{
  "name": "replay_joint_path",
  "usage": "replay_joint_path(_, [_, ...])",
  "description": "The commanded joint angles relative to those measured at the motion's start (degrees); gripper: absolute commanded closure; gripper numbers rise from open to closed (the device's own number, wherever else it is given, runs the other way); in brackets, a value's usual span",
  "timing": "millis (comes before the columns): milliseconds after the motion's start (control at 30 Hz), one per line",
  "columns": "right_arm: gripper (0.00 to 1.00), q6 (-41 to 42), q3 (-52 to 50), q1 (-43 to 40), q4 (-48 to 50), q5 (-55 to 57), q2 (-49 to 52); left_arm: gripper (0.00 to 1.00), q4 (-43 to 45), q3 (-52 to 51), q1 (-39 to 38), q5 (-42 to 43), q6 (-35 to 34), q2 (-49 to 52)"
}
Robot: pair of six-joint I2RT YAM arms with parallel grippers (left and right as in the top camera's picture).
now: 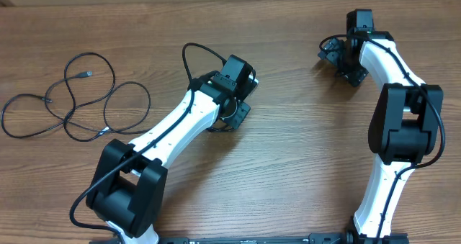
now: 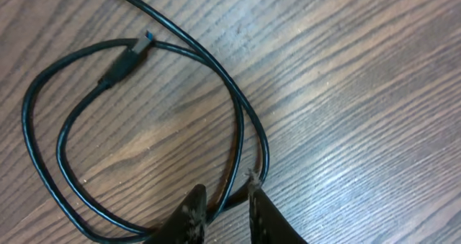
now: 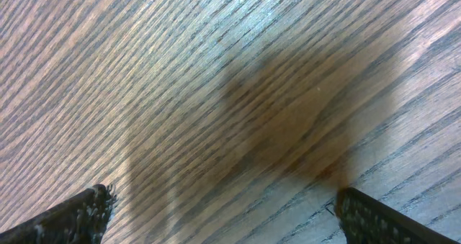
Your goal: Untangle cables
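Note:
Thin black cables (image 1: 72, 104) lie in loose crossing loops at the table's left, one plug (image 1: 88, 74) showing near their top. My left gripper (image 1: 236, 116) is at mid-table, well to their right. In the left wrist view another black cable (image 2: 26, 122) curls in a double loop on the wood, its blue-tipped plug (image 2: 126, 60) at upper left. One strand lies on the table below the fingers of my left gripper (image 2: 227, 201), which stand narrowly apart, wider than the strand. The overhead view hides this cable under the arm. My right gripper (image 1: 340, 62) (image 3: 225, 199) is wide open over bare wood.
The wooden table (image 1: 288, 165) fills the view. A thicker black wire (image 1: 198, 51) arches off the left arm's wrist. Both white arms reach in from the near edge, with the right arm's dark elbow (image 1: 403, 125) at the right.

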Motion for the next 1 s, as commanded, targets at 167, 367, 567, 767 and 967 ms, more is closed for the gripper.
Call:
replay_joint_path(167, [0.0,0.0,-1.1,-0.2,0.2,-0.2,1.9,0.76,-2.4,0.9,0.3,1.1,3.6,7.5])
replay_joint_path(367, [0.0,0.0,-1.1,-0.2,0.2,-0.2,1.9,0.75,-1.8,0.8,0.3,0.6,3.5,10.1])
replay_joint_path(567, [0.0,0.0,-1.1,-0.2,0.2,-0.2,1.9,0.73,-1.0,0.8,0.4,0.2,3.5,10.4])
replay_joint_path(767, [0.0,0.0,-1.1,-0.2,0.2,-0.2,1.9,0.69,-0.3,0.8,0.4,0.0,3.5,10.4])
replay_joint_path(967, [0.0,0.0,-1.1,-0.2,0.2,-0.2,1.9,0.7,0.0,0.6,0.4,0.0,3.5,10.4])
